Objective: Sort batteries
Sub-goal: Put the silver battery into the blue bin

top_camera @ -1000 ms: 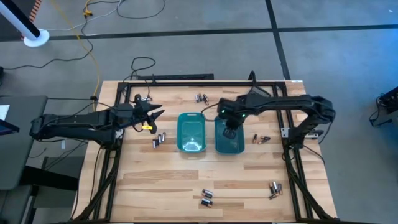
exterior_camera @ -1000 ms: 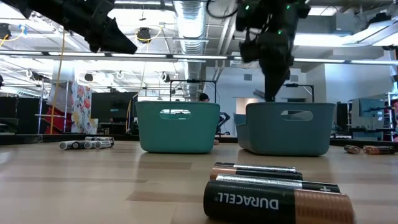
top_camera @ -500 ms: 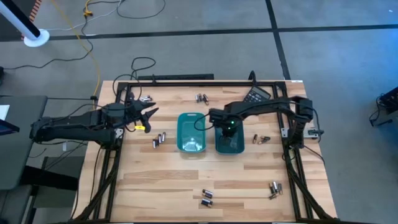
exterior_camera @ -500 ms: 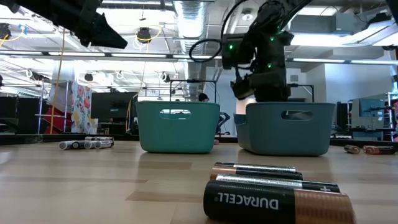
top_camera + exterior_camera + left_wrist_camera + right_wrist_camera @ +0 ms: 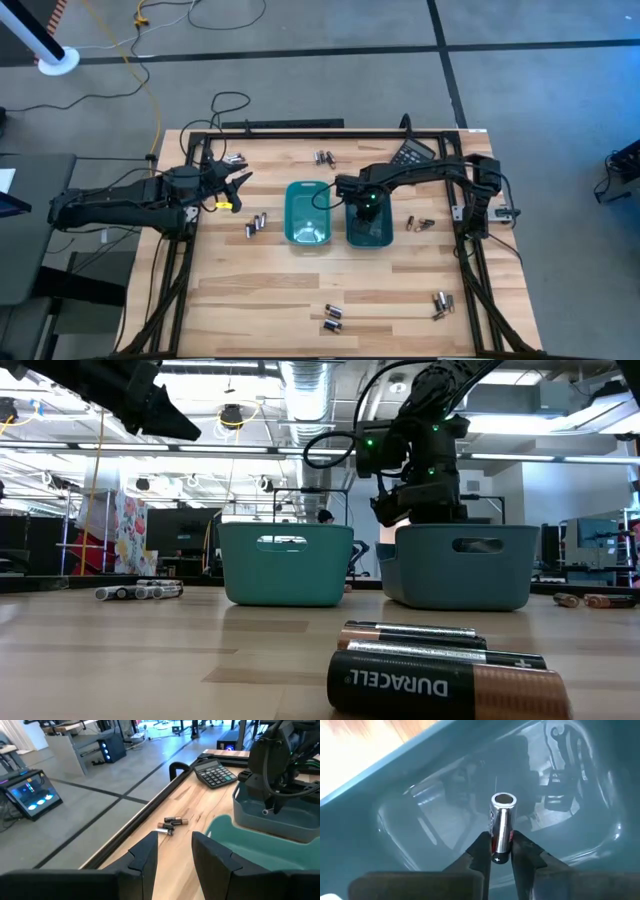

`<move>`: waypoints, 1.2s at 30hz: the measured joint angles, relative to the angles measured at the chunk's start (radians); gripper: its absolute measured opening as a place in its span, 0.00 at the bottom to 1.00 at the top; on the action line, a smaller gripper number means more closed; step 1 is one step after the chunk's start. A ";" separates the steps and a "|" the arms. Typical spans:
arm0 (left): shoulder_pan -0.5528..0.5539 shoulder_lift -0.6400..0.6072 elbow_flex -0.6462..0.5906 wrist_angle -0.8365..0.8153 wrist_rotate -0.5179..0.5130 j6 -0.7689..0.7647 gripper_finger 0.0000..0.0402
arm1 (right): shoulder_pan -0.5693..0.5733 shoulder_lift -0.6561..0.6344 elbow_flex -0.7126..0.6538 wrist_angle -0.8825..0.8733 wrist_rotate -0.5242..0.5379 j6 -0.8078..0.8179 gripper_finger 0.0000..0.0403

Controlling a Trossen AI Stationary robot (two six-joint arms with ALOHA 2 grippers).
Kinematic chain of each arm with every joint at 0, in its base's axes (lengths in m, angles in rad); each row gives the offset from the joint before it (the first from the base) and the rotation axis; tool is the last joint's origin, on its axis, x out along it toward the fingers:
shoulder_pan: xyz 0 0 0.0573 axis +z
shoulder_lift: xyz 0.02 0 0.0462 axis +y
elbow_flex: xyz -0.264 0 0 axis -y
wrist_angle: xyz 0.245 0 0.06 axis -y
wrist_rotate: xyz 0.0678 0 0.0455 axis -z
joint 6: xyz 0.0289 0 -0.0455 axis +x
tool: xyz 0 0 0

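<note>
Right hand point(image 5: 501, 851) is lowered into the darker teal tray point(image 5: 368, 226), the right one of two at the middle of the frame in the high view, and its two fingers are open on either side of a silvery battery point(image 5: 501, 826) that stands upright between them, its round end facing the wrist camera and the tray's glossy floor behind it. In the low view this hand point(image 5: 425, 510) hangs above that tray's rim at centre right. Left hand point(image 5: 240, 181) hovers over the upper left of the tabletop point(image 5: 270, 290), fingers spread apart and holding nothing. Just beside the darker tray stands the lighter teal tray point(image 5: 307, 214). Loose batteries lie in small groups: near the top edge point(image 5: 323, 157), left of the trays point(image 5: 256, 225), right of them point(image 5: 419, 224), at bottom centre point(image 5: 332, 318) and lower right point(image 5: 439, 304). A black calculator point(image 5: 412, 153) sits at the upper right of the tabletop.
</note>
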 joint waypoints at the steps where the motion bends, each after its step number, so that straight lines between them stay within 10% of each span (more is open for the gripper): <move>1: 0.000 0.000 0.000 0.000 -0.002 0.000 0.28 | 0.000 0.000 0.000 0.000 0.000 0.001 0.21; 36: 0.000 0.000 0.000 -0.002 -0.007 0.001 0.28 | 0.000 -0.001 0.043 -0.066 0.000 0.006 0.23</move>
